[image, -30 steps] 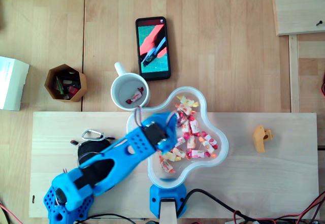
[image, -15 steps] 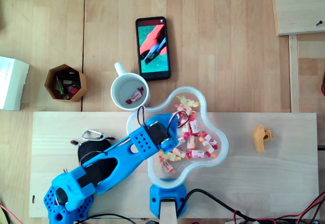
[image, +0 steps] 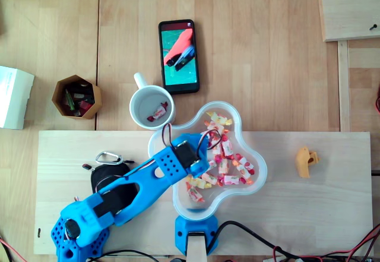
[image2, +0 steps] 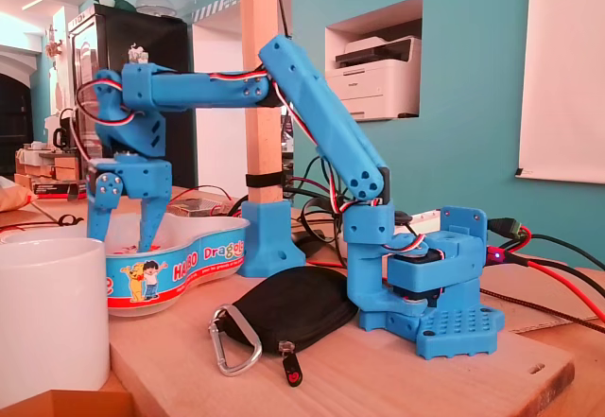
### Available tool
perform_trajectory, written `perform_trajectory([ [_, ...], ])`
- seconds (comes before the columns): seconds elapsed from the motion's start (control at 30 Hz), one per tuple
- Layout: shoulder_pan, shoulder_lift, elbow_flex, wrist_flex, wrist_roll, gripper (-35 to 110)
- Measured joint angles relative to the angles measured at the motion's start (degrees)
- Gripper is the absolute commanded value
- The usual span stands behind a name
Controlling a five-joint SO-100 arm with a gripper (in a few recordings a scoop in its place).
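1 mug (image: 141,103), 1 bowl (image2: 180,270), 1 pouch (image2: 284,308) (sweets (image: 228,164) approx. 20)

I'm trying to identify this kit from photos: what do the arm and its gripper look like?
The arm is bright blue plastic throughout, with black servos at the joints. Its base is studded with a grid of small holes. Red, black and white cables run along the links. The gripper has two tapering blue fingers.

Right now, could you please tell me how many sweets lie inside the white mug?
1: a wrapped sweet on the bottom of the mug; its rim might hide others.
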Motion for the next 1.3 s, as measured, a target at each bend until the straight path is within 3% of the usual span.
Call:
perform_trajectory([
  [0.33,-1.41,-1.58,0.0,-0.09,0.0,20],
  [0.73,-2.64,-4.31,-0.18,-9.05,-0.79,20],
  [1.3,-2.29,-3.6,-0.09,-2.99,-0.35,20],
])
